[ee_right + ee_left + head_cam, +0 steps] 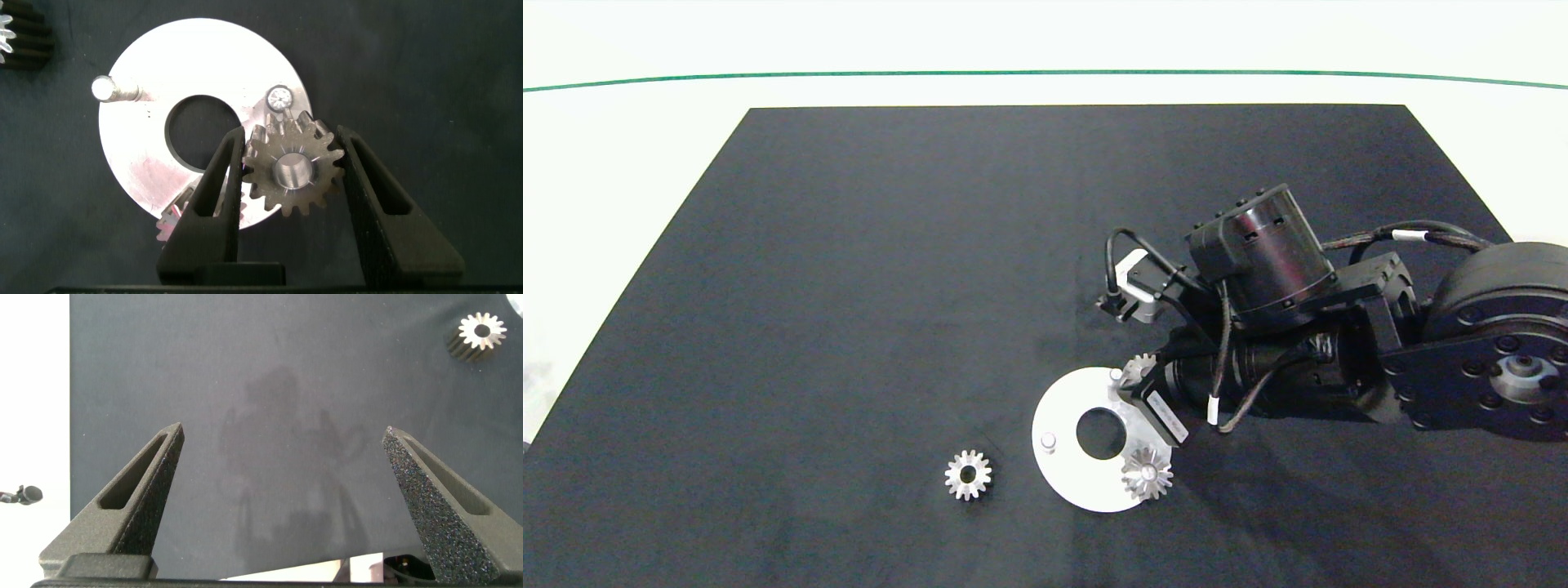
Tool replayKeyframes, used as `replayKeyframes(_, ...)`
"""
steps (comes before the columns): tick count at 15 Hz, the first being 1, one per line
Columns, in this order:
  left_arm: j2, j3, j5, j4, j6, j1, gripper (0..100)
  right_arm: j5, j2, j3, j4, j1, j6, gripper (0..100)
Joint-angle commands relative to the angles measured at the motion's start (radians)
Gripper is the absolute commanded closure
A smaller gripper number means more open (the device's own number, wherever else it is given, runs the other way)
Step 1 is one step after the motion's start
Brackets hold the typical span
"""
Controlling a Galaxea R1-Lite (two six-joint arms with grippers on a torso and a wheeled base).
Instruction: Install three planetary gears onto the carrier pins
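A white disc lies on the black mat with its carrier pins standing up. My right gripper is shut on a silver planetary gear, holding it over the disc's rim, just beside a bare pin. A second pin is bare too. Another gear sits on the disc's near right pin, half hidden in the right wrist view. The third gear lies flat on the mat left of the disc. My left gripper is open over bare mat, out of the head view, with that loose gear off to one side.
The black mat covers most of a white table, with a green line along the far side. The right arm's dark wrist and cables stand over the mat right of the disc.
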Motion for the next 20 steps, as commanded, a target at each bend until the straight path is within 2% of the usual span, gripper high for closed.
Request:
replayKeyframes(1,-0.001,0.003,0.000,0.002,0.002,0.000,0,0.000,0.028,-0.021,0.002,0.001,0.000,90)
replayKeyframes(5,0.006,0.002,0.000,0.002,0.001,0.000,0,-0.001,0.037,-0.059,0.002,0.017,0.009,90)
replayKeyframes(20,0.009,0.002,0.000,0.002,0.002,-0.001,0,-0.003,0.092,-0.097,-0.004,0.014,0.014,90)
